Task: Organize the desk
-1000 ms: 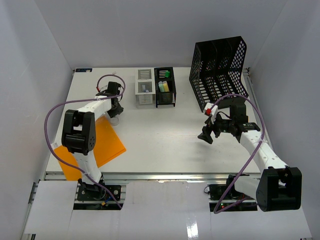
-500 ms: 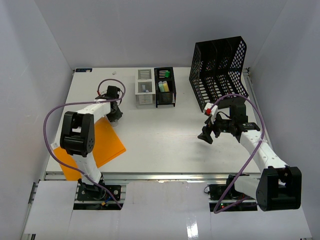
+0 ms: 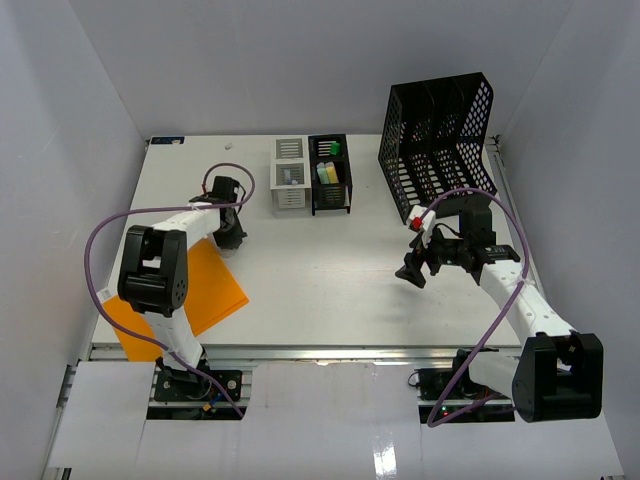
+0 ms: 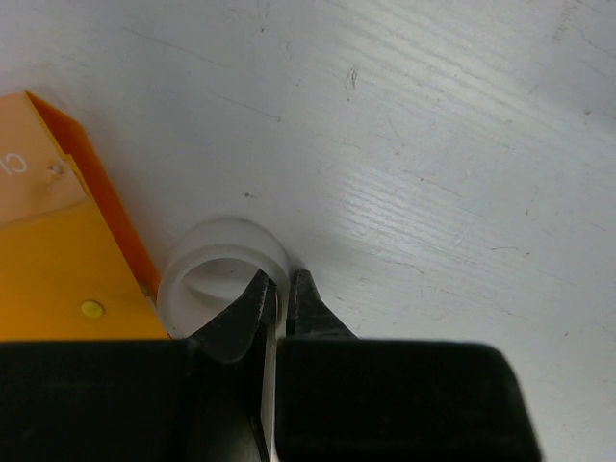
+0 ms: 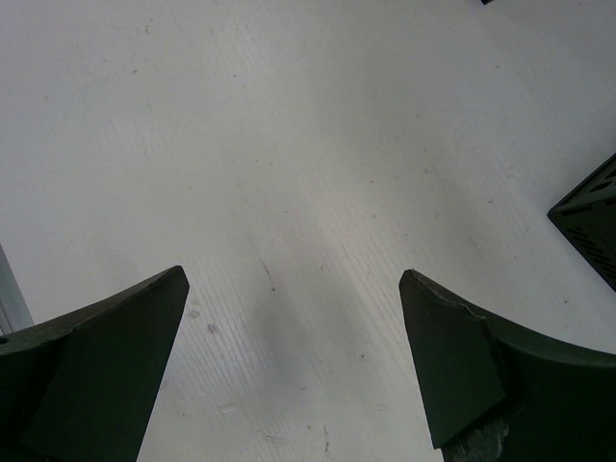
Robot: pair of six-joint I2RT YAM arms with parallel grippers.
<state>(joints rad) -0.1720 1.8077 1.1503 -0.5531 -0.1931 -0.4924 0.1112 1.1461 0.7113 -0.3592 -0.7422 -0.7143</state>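
pinching a translucent ring point(image 4: 227, 237), left fingers point(image 4: 241, 322) hang over the scuffed white desk point(image 4: 433, 144); right fingers point(image 5: 106, 371) spread.

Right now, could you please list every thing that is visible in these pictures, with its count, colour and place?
desk: one, white, under everything, white walls around it
folder: one, orange, near left part of the desk
ring: one, clear whitish, beside the folder's far edge
white organizer: one, white mesh, far middle
black organizer: one, black mesh, right beside the white organizer
small items: several, green, yellow and blue, inside the black organizer
file holder: one, black mesh, far right
left arm, right arm: two, white and black, bases at the near edge
left tool: one, black, shut on the ring's wall
right tool: one, black, open above bare desk
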